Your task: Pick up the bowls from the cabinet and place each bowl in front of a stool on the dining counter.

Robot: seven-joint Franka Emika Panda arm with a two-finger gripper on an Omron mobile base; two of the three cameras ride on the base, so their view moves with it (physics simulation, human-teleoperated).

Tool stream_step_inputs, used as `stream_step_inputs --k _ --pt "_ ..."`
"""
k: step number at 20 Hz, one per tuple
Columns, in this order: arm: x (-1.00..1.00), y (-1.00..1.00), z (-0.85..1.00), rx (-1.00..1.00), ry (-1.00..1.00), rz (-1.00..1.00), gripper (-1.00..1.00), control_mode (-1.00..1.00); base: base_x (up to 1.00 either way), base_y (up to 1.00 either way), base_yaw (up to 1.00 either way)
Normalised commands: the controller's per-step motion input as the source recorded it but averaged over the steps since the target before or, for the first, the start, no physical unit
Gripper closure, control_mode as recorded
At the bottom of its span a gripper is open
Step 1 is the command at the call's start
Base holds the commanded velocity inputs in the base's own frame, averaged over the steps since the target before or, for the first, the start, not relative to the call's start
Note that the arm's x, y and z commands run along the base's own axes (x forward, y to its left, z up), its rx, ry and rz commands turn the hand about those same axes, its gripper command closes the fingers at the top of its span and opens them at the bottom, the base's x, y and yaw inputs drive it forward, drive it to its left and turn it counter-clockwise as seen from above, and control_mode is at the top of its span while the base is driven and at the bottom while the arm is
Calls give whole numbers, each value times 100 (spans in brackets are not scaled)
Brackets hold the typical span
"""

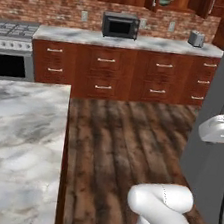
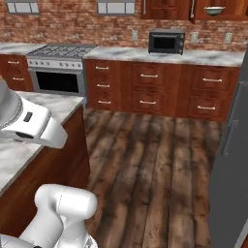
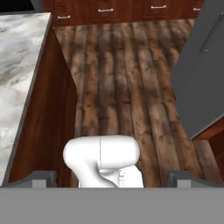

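You've got one whitish pale-green round bowl point(image 2: 213, 10) upright inside the open dark reddish-brown wall cabinet point(image 2: 167, 8); marble-topped dining counter point(image 1: 19, 141) sits well apart.

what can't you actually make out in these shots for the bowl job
- Second bowl: only one bowl shows in the open cabinet, in the right base view; the cabinet's upper part is cut off by the top edge.
- That bowl in the left base view is small, but you can tell its colour.
- Stools: the dining counter runs off the left edge.
- Gripper: just the two fingertips rise at the hand view's bottom; they stand wide apart.
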Motion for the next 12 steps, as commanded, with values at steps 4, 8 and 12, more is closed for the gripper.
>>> stream_step_inputs --k 4,8,12 --pt "0 0 0 0 0 0 -100 100 100 -61 5" --pt "0 0 0 0 0 0 -100 100 100 -49 5" --pt "0 0 0 0 0 0 -100 100 100 -29 5"
